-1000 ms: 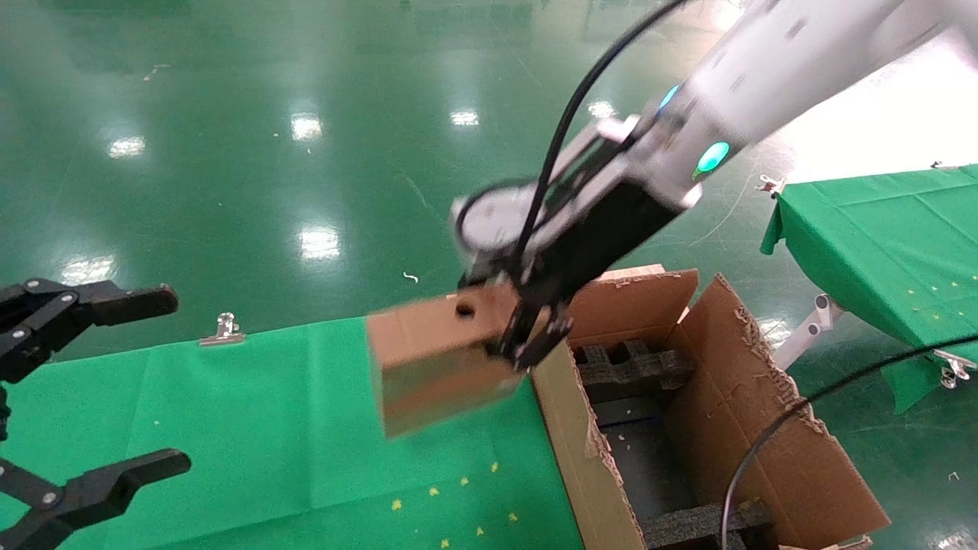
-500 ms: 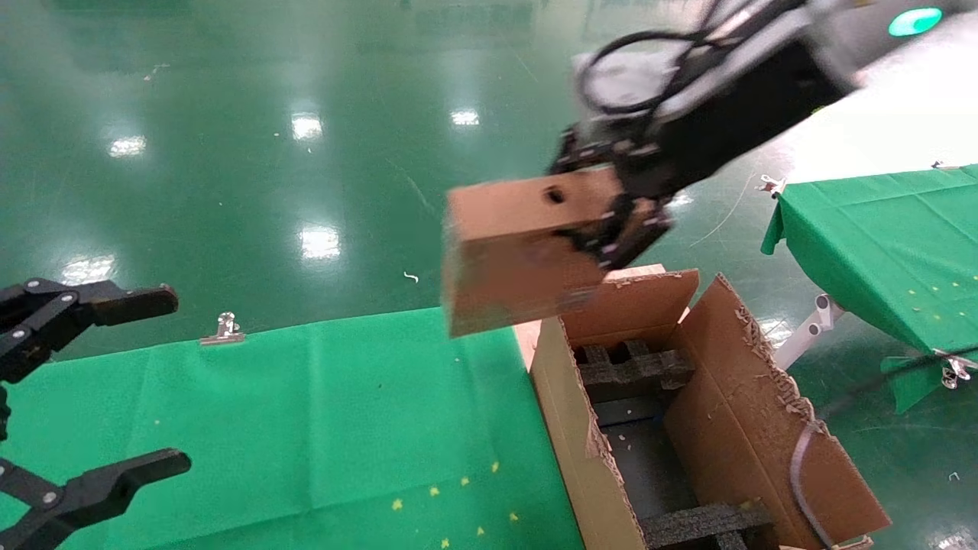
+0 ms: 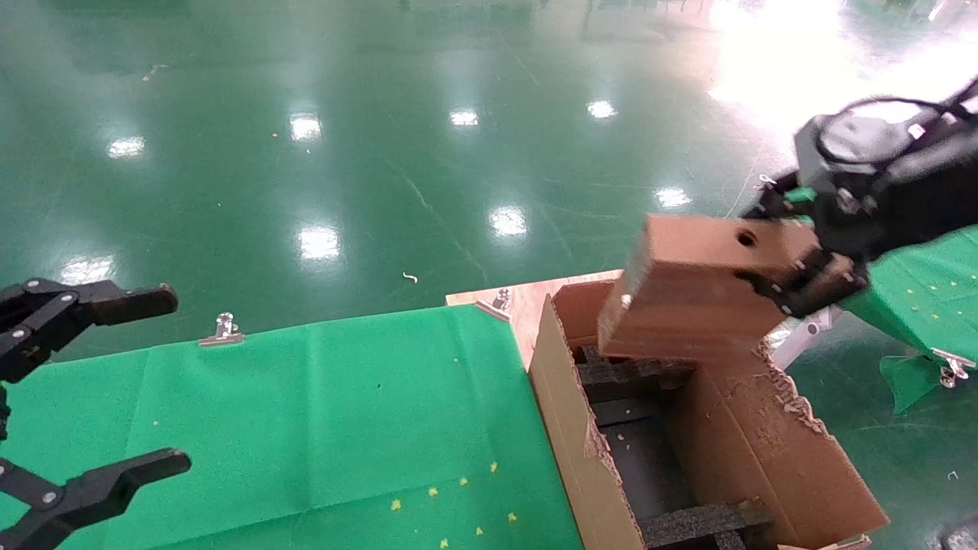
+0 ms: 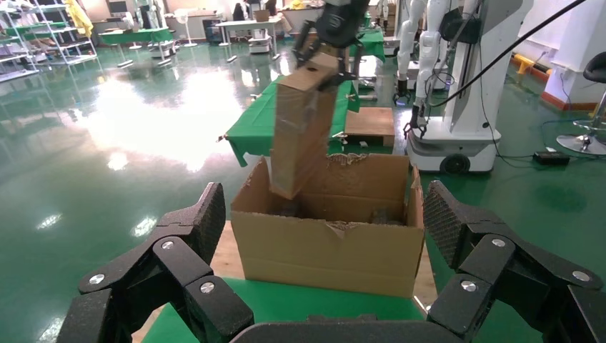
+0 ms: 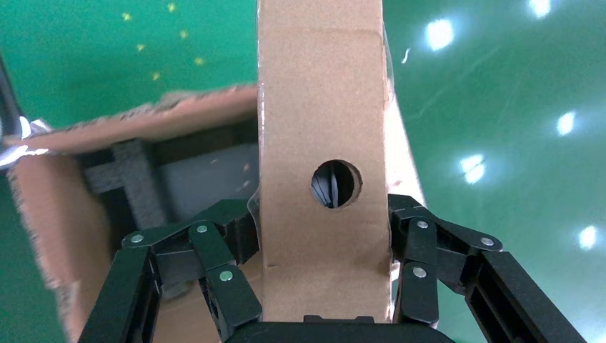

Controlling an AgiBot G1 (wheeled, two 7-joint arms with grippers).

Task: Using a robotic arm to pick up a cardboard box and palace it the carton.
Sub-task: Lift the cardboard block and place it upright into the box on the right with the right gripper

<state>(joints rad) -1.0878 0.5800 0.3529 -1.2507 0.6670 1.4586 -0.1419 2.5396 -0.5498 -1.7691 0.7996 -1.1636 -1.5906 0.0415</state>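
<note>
The right gripper [image 3: 798, 283] pinches the cardboard box [image 3: 699, 294] between its black fingers [image 5: 221, 275], one set on each wide side. The box is plain brown and flat, with a small round hole [image 3: 746, 239] in its narrow top edge near the gripper. Its big side looks smooth and a bit shiny, like tape or film covers it. The box hangs in the air, tilted, with its low end over the far end of the carton [image 3: 569, 428]. In the left wrist view the low corner of the box [image 4: 304, 128] seems to dip just past the carton's far rim [image 4: 343, 158], but I cannot tell if it touches anything inside. The carton is big and brown, open on top, with ragged torn flaps [image 3: 795, 397] and black foam pieces [image 3: 699, 523] inside. It stands just beside the green cloth table [image 3: 306, 428], touching its edge. The left gripper [image 3: 84, 389] waits at the left side over the green cloth, with its black fingers spread wide apart and nothing in them. A second green table [image 3: 917, 290] shows behind the right gripper.
</note>
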